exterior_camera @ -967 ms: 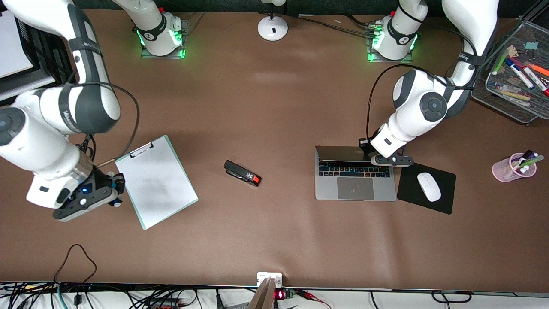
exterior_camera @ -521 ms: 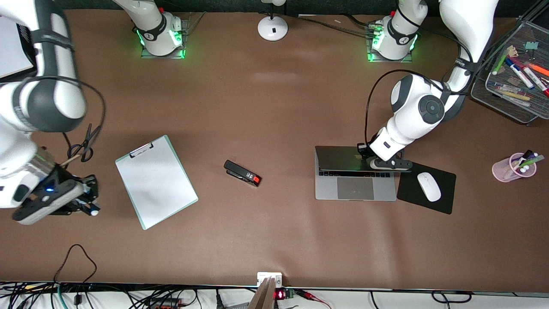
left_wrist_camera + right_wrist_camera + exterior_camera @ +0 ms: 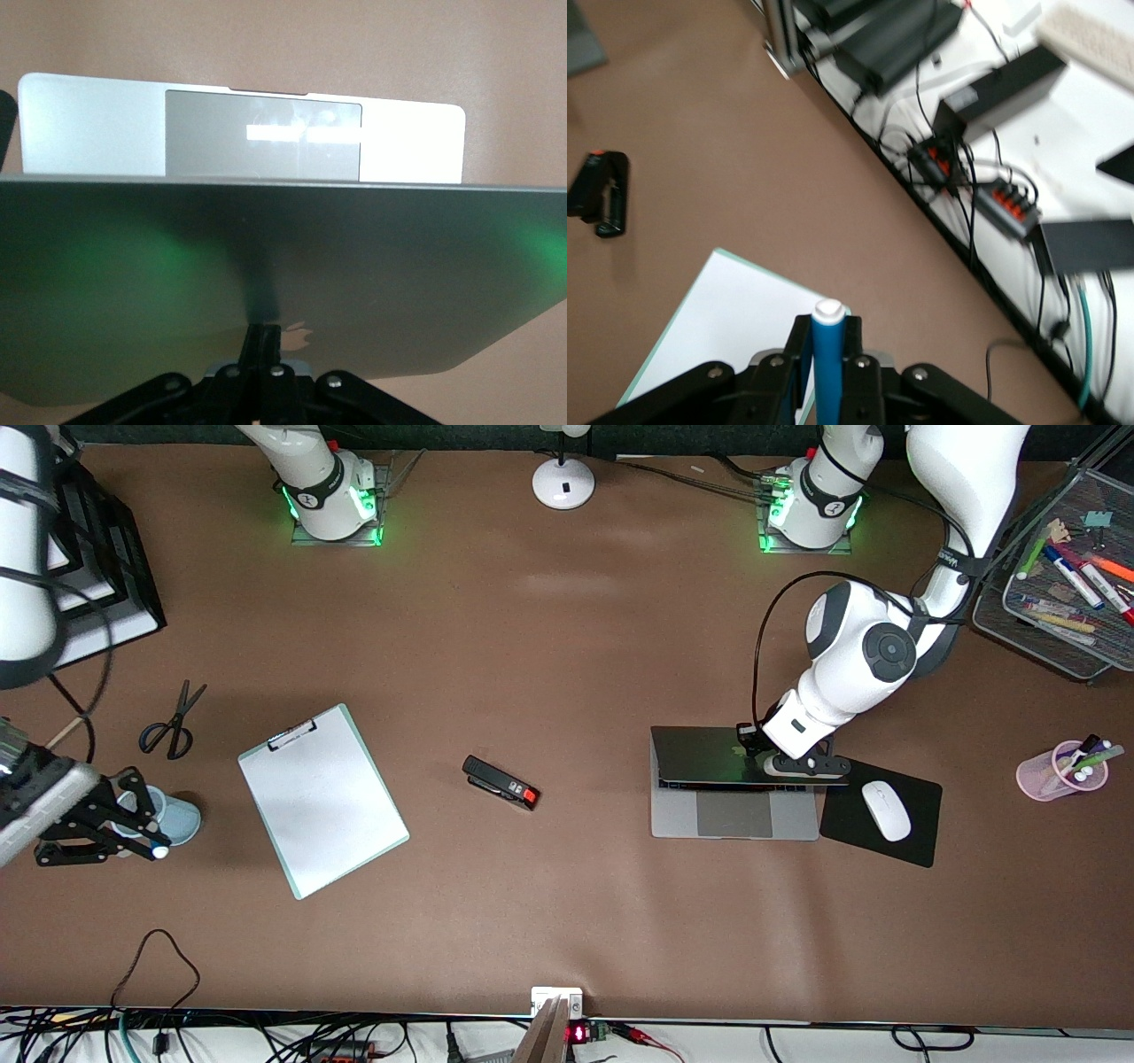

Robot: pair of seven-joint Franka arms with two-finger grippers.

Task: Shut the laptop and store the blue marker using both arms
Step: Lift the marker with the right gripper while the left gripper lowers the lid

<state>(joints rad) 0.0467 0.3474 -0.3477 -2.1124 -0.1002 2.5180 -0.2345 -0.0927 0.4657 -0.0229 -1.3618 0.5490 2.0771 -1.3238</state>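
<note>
Lowered further, silver-grey laptop (image 3: 733, 788) lid now hides its keyboard

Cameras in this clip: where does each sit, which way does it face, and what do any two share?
Front view: high across the table, facing both bases; shows both arms, the left gripper on the laptop lid, the right gripper over a pale blue cup.
Left wrist view: on the left wrist, looking along the half-closed laptop; shut left gripper against the back of its lid.
Right wrist view: on the right wrist, looking over the clipboard; right gripper clamps the blue marker.
Shared: front and left wrist both show the laptop.
</note>
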